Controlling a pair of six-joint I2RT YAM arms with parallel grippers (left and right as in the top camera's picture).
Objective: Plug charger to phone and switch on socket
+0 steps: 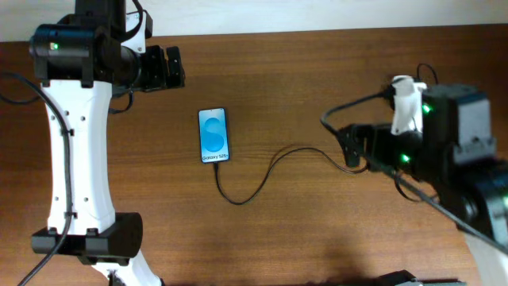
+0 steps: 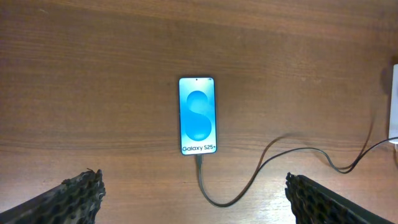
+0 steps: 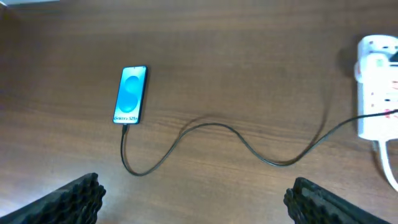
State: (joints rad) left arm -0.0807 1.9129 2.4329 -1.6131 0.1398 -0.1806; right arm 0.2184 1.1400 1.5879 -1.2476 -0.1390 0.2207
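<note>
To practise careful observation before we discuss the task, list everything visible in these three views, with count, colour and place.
table: one, brown wood, under everything.
phone: one, black frame, blue-and-white screen, flat left of centre.
charger: one, thin black cable, curving from the phone's bottom edge to the socket.
socket: one, white with red switches, table's right side.
white cord: one, thick, leaving the socket.
left arm, right arm: two, white and black, at the table's sides.
left gripper: one, black, open, empty.
right gripper: one, black, open, empty.
</note>
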